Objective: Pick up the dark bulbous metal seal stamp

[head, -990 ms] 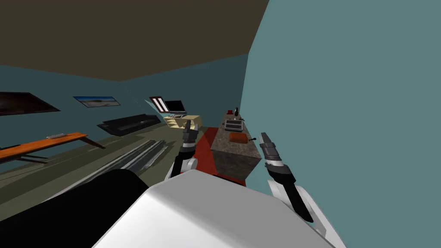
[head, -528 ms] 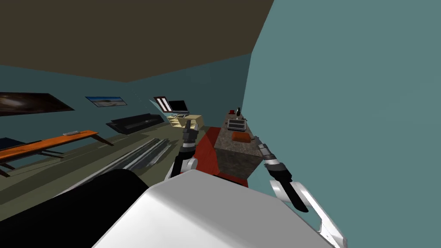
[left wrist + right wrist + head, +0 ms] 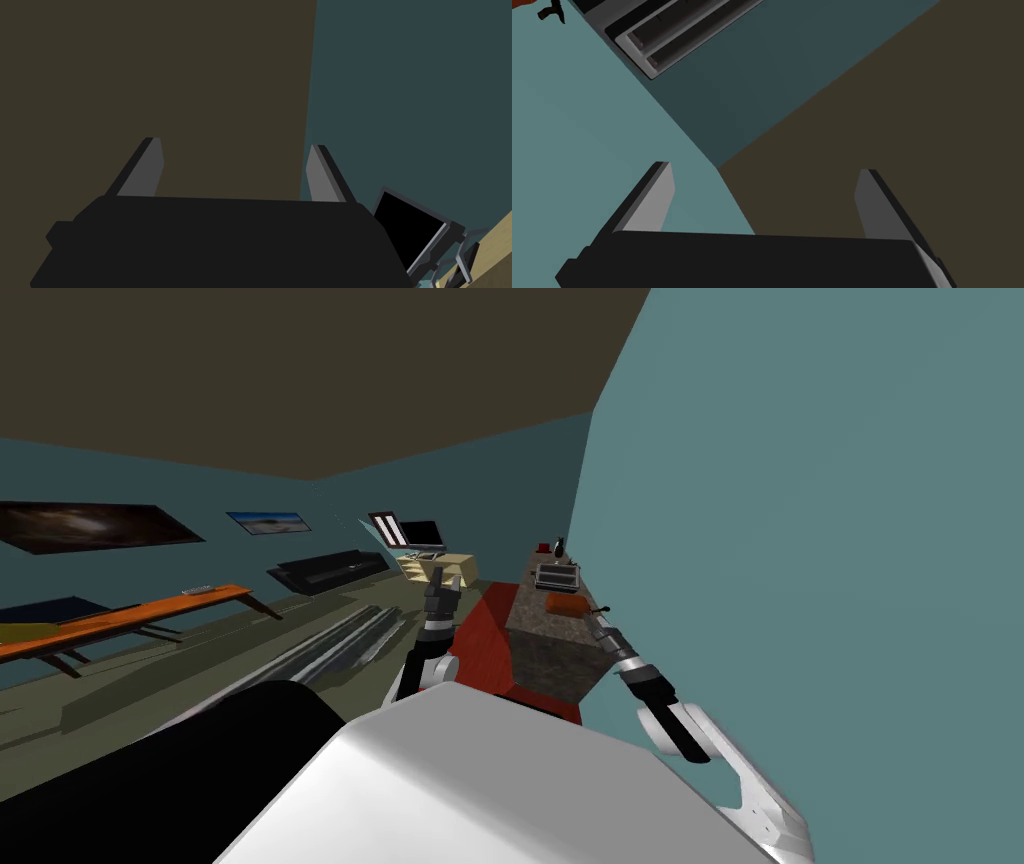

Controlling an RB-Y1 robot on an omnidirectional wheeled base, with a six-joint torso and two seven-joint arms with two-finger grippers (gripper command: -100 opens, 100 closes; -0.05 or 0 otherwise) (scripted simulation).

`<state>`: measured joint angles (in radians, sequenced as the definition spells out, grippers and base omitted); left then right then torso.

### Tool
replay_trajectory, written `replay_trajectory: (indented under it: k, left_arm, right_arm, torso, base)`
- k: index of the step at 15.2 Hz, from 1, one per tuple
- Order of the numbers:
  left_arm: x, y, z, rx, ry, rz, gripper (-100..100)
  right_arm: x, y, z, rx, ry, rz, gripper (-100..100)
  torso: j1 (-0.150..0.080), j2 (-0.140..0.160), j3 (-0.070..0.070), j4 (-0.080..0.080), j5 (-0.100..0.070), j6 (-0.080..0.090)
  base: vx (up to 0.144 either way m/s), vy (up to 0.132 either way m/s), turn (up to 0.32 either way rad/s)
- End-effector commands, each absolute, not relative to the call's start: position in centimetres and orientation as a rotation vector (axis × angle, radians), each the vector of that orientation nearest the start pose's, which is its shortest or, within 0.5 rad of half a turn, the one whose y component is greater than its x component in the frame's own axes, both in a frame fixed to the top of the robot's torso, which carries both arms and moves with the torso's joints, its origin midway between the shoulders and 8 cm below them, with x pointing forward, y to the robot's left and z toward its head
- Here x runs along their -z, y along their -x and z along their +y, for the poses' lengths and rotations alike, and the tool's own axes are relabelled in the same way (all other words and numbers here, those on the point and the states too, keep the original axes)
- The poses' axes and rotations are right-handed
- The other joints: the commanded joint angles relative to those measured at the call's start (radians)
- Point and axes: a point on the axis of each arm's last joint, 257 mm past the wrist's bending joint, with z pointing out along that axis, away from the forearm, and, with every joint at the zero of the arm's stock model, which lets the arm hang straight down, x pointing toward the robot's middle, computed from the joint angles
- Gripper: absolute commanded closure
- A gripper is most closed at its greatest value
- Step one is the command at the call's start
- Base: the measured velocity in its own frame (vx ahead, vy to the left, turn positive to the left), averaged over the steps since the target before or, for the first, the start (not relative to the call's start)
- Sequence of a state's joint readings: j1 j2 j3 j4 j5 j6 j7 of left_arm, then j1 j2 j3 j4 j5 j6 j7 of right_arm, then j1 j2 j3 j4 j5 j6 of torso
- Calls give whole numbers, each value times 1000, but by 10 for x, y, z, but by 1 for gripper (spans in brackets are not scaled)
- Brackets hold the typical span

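Note:
A stone-topped counter [image 3: 545,656] runs along the teal wall ahead. At its far end stands a small dark thing [image 3: 560,549] beside a red item [image 3: 543,548]. Nearer on the top lie a grey tray [image 3: 556,577] [image 3: 677,30] and an orange block [image 3: 567,605]. My right gripper [image 3: 595,616] [image 3: 763,171] is open and empty at the counter's near corner by the wall. A tiny black item [image 3: 604,609] [image 3: 551,11], likely the seal stamp, sits close to it. My left gripper [image 3: 437,579] [image 3: 232,145] is raised left of the counter, open and empty.
The teal wall [image 3: 800,538] is close on my right. A red rug [image 3: 478,638] lies left of the counter. Farther left are an orange bench [image 3: 130,613], a black sofa [image 3: 325,570] and a cream cabinet [image 3: 445,565] with a monitor [image 3: 421,533].
My right arm has stretched forward, taking its gripper to the counter's near corner. The head view has shifted a little, so I have moved. The left arm has stayed put.

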<state>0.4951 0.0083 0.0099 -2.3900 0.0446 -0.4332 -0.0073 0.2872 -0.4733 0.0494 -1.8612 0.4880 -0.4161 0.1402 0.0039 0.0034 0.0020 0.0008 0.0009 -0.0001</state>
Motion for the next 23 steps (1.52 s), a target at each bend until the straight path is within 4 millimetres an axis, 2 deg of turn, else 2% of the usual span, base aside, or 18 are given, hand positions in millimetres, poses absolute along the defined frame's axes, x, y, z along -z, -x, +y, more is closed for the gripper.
replay_trajectory:
  k: [1,4,5,6,7,9,10,11,13,14,15,16,17,19,20,23]
  left_arm:
    - [-62,-331,282,1330,635,561,0]
    - [-62,-331,282,1330,635,561,0]
    - [-62,-331,282,1330,635,561,0]
    - [-62,-331,282,1330,635,560,0]
    - [-62,-331,282,1330,635,561,0]
    - [-62,-331,282,1330,635,561,0]
    - [-62,-331,282,1330,635,561,0]
    - [-62,-331,282,1330,635,561,0]
    - [-62,-331,282,1330,635,561,0]
    - [-62,-331,282,1330,635,561,0]
    - [-62,-331,282,1330,635,561,0]
    - [-62,-331,282,1330,635,561,0]
    - [-62,-331,282,1330,635,561,0]
    - [-62,-331,282,1330,635,561,0]
    - [-62,-331,282,1329,635,561,0]
    - [-62,-331,282,1329,635,561,0]
  right_arm:
    - [162,-446,-248,-633,61,1451,-100]
    - [190,-453,-265,-523,142,1520,-100]
    - [192,-459,-273,-459,208,1532,-100]
    - [204,-459,-280,-430,223,1560,-100]
    - [208,-459,-282,-423,224,1568,-100]
    - [225,-465,-302,-321,309,1612,-100]
    - [225,-465,-302,-321,309,1612,-100]
    - [230,-470,-317,-233,393,1630,-100]
    - [240,-469,-323,-216,394,1652,-100]
    - [243,-475,-338,-128,482,1662,-100]
    - [253,-473,-346,-112,480,1686,-100]
    - [254,-473,-347,-111,479,1688,-100]
    - [255,-478,-364,-23,565,1696,-100]
    - [266,-476,-373,-5,564,1721,-100]
    - [263,-482,-388,80,652,1719,-100]
    - [276,-478,-400,100,648,1751,-100]
  torso:
    - [0,0,0,0,0,0]
    - [1,0,0,0,0,0]
    - [1,0,0,0,0,0]
    - [1,0,0,0,0,0]
    - [0,0,0,0,0,0]
    - [-1,-1,0,0,0,0]
    - [0,-1,-1,0,0,0]
    - [-1,-2,-1,0,0,0]
    - [-1,-2,-1,0,0,0]
    - [-2,-2,-1,0,0,0]
    - [-1,-2,-1,0,0,0]
    - [-1,-2,-1,-1,0,0]
    - [-1,-2,-1,-1,0,0]
    - [-1,-3,-2,-1,0,0]
    - [-2,-3,-2,-1,0,0]
    - [-2,-3,-2,-1,0,0]
  base:
    - [-41,62,69]
    - [-42,75,84]
    - [-44,71,89]
    - [-45,64,71]
    - [-33,45,22]
    - [-30,59,83]
    - [-12,46,24]
    - [-18,50,69]
    - [-15,43,67]
    - [-11,55,85]
    - [-8,62,88]
    - [-7,42,27]
    - [-3,43,87]
    - [0,40,62]
    - [2,50,85]
    - [-1,36,47]
